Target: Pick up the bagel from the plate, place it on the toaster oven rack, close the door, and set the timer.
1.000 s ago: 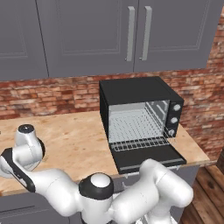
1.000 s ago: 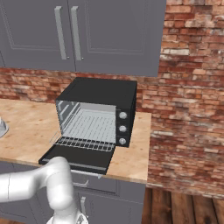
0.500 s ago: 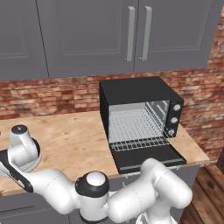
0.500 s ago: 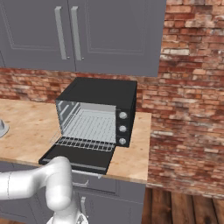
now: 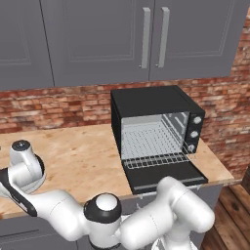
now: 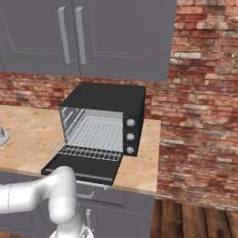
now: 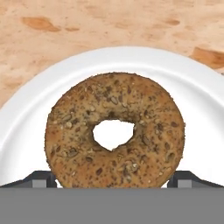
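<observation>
Hand view: gripper [image 7: 114,181] poised over the bagel [image 7: 114,130].
Jaws spread wide, straddling the bagel flat on the plate [image 7: 26,113], so closing should pinch it.

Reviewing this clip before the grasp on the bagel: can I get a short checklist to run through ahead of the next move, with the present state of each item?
1. Bagel lying flat on the plate: ok.
2. Tool open, one fingertip showing at each side of the bagel: ok.
3. Bagel centred between the fingertips: ok, roughly centred in the hand view.
4. Fingertips low enough to close on the bagel: cannot tell.
5. Oven door folded down, with the rack showing at the mouth of the cavity: ok.
6. Counter bare between the arm and the oven: ok.
</observation>
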Robot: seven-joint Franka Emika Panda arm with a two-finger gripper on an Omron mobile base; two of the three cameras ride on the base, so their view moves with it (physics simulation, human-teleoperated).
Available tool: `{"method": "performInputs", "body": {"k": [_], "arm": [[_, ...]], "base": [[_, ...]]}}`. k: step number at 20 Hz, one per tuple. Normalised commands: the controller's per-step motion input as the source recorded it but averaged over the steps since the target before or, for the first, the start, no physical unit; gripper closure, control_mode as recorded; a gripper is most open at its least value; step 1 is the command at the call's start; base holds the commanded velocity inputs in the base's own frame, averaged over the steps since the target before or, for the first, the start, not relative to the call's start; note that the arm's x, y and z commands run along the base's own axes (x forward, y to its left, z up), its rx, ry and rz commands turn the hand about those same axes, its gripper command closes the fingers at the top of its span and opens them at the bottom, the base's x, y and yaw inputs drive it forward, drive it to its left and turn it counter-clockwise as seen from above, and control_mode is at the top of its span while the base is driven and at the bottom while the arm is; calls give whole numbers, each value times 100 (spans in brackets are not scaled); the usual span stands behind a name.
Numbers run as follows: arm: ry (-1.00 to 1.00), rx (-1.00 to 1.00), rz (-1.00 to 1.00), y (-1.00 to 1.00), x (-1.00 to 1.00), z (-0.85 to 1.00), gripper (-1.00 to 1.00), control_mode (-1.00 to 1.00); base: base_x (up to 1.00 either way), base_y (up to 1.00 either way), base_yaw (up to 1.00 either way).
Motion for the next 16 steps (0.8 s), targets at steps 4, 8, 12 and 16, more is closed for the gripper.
{"method": "performInputs", "body": {"k": [4, 8, 12, 16], "arm": [[9, 0, -7, -2, -29, 18, 100, -100], [12, 0, -7, -14, -52, 44, 100, -100], [8, 0, -7, -29, -64, 58, 100, -100], [1, 0, -14, -65, -86, 33, 100, -100]], "base": [[0, 0, 0], [0, 0, 0], [0, 0, 0], [0, 0, 0]]}}
